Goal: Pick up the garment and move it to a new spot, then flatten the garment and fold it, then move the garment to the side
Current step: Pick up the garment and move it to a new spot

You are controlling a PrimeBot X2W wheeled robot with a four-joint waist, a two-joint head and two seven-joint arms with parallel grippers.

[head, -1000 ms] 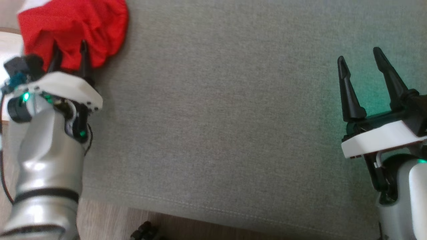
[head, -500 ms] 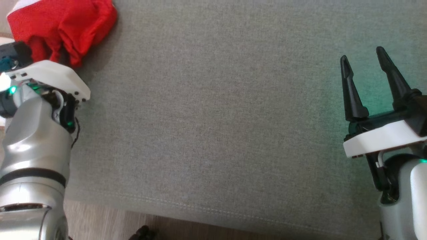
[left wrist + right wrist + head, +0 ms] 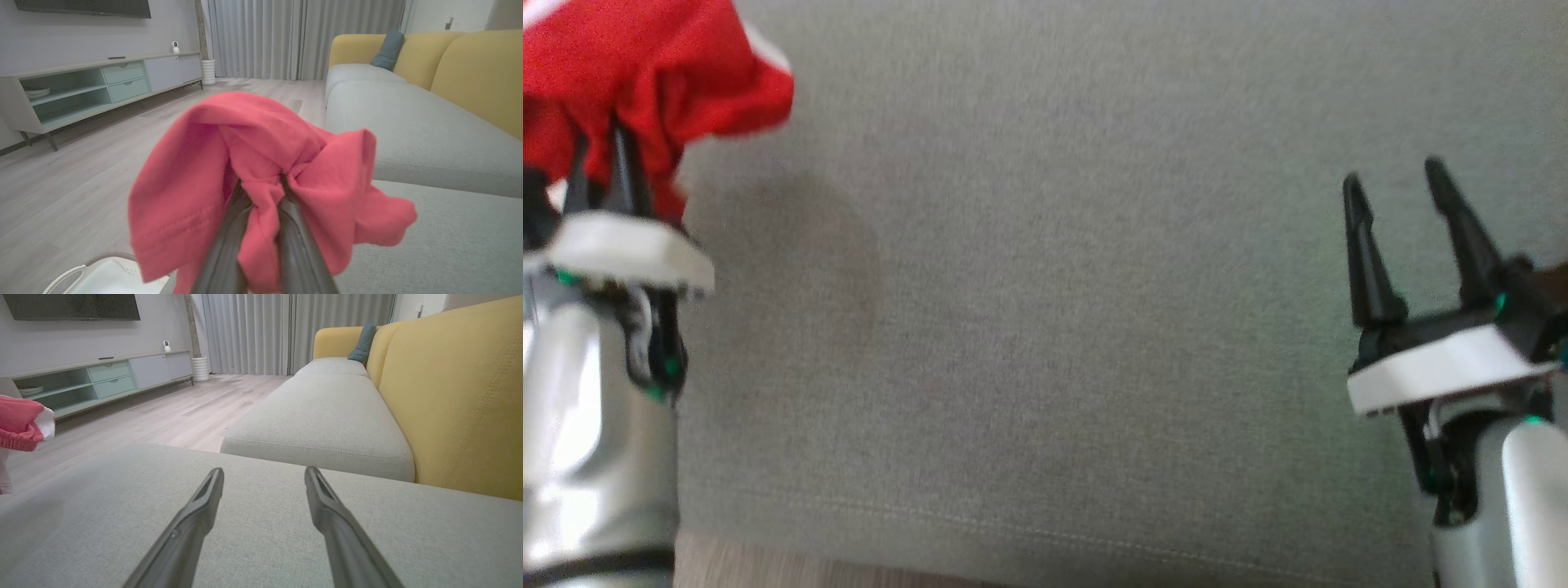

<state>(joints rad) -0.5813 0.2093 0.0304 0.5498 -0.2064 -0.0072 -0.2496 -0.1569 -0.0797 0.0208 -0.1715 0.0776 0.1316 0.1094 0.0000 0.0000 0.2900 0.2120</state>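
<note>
Lighting: soft, even daylight. Head view: smeared by motion blur throughout; faint shadow on the grey cushion (image 3: pixel 825 245) beside the red garment (image 3: pixel 645 73), slight green tint at right. Wrist views: sharper (the near fingers (image 3: pixel 196 514) soft, out of focus); straight lines bow toward the edges.

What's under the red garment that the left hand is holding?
The left hand grips the garment bunched above the grey cushion, near its edge; a white basket shows below. Whatever lies directly beneath the cloth is covered.
</note>
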